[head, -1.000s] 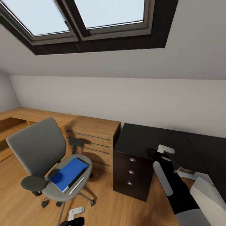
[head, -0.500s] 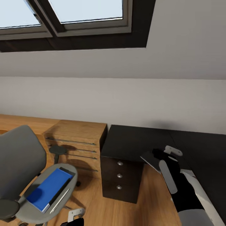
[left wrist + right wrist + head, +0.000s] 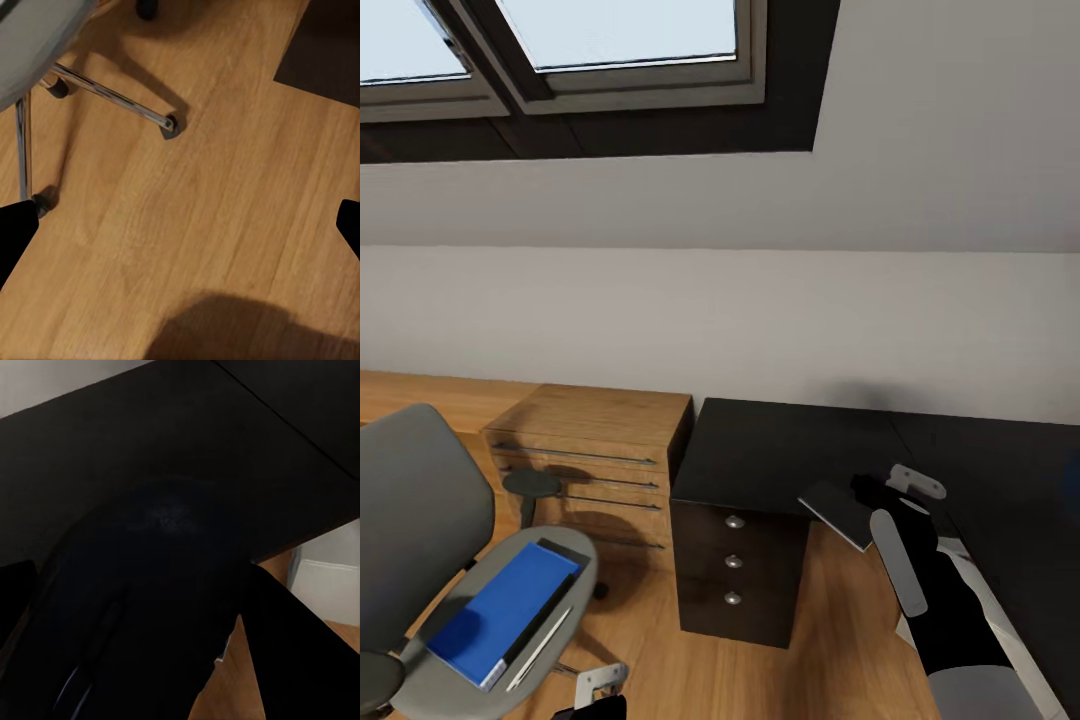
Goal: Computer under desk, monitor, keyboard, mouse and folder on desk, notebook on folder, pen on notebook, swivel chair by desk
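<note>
Glossy black desk [image 3: 780, 450] sits beneath the right gripper [image 3: 870, 492], jaws open and empty beside the grey notebook [image 3: 838, 512] overhanging its edge (left gripper [image 3: 180, 225] spread open, empty); a slipping edge-grip risks a fall to the floor.

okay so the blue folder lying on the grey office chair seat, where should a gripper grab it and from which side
Grip the flat bright-blue folder by its long black-edged side facing the seat's front, coming in low from the open front of the grey swivel chair. It lies flat, so only its edges offer a pinch; the backrest blocks the rear, and the thin white pen lies alongside that edge, so mind it.
</note>
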Available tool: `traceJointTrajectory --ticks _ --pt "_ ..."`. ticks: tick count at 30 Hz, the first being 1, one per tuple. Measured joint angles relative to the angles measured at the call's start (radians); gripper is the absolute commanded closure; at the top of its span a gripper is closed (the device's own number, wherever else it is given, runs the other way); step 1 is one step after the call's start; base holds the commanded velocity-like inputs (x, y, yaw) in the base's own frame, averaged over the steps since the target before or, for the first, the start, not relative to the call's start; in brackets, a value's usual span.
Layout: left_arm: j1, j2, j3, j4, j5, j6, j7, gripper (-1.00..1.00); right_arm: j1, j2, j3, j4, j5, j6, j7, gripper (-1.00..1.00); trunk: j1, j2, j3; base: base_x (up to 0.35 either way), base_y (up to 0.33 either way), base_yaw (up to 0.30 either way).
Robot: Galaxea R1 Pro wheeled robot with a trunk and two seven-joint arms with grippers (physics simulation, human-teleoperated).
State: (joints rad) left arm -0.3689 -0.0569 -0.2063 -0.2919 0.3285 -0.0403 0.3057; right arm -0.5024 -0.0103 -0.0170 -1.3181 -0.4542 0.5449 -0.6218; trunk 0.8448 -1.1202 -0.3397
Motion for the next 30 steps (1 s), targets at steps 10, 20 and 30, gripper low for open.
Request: traceJointTrajectory --ticks 10,20,30 --pt "0.000 0.001 0.000 0.000 0.000 -0.003 0.000 -1.00 0.000 0.000 -0.001 0.000 -0.001 0.000 0.001 1.00 0.000 0.000 0.000 0.000 0.180 -0.186" --pt "0.000 0.001 0.000 0.000 0.000 -0.002 0.000 -1.00 0.000 0.001 0.001 0.015 0.000 0.000 -0.001 1.00 0.000 0.000 -0.007 0.000 0.025 -0.204" --pt "0.000 0.000 0.000 0.032 -0.002 0.000 -0.001 -1.00 0.000 0.004 0.017 0.035 -0.004 -0.019 -0.009 1.00 0.000 0.000 -0.021 0.000 0.000 -0.090"
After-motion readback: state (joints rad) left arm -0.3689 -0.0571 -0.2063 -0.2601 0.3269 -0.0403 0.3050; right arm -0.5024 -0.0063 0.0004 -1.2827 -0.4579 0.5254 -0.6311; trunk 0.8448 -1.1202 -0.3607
